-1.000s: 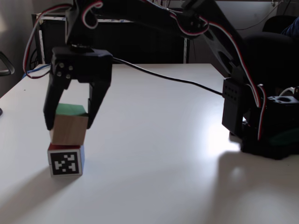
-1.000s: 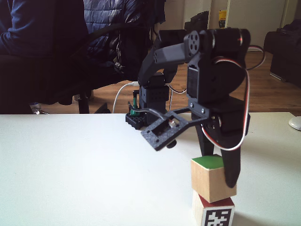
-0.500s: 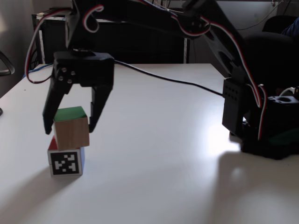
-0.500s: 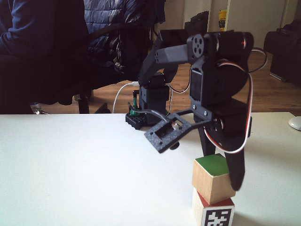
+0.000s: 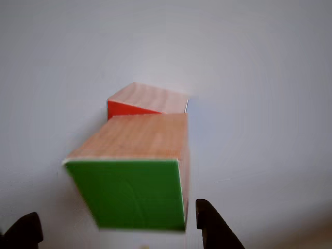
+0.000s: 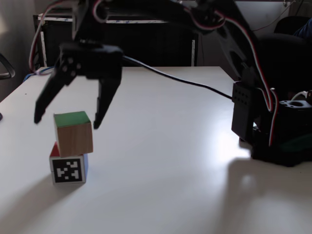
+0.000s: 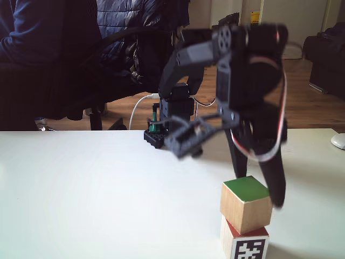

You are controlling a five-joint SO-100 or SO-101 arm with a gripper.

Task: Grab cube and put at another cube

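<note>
Both fixed views face the table (image 6: 161,161) low (adjacent sides); other view looks down.

A plain white counter (image 6: 161,146) is carrying the scene. Another cube (image 6: 68,168), showing a black-and-white marker face, is sitting directly on it. The arm's black base (image 6: 285,139) is standing on the counter well to the right of that cube, with a black cable (image 6: 180,83) trailing across the surface behind it.

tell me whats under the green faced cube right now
The green-faced cube sits on the other cube, which rests on the white table. It shows a red face and a black-and-white marker face. Most of its top is covered. The open gripper hangs above.
</note>
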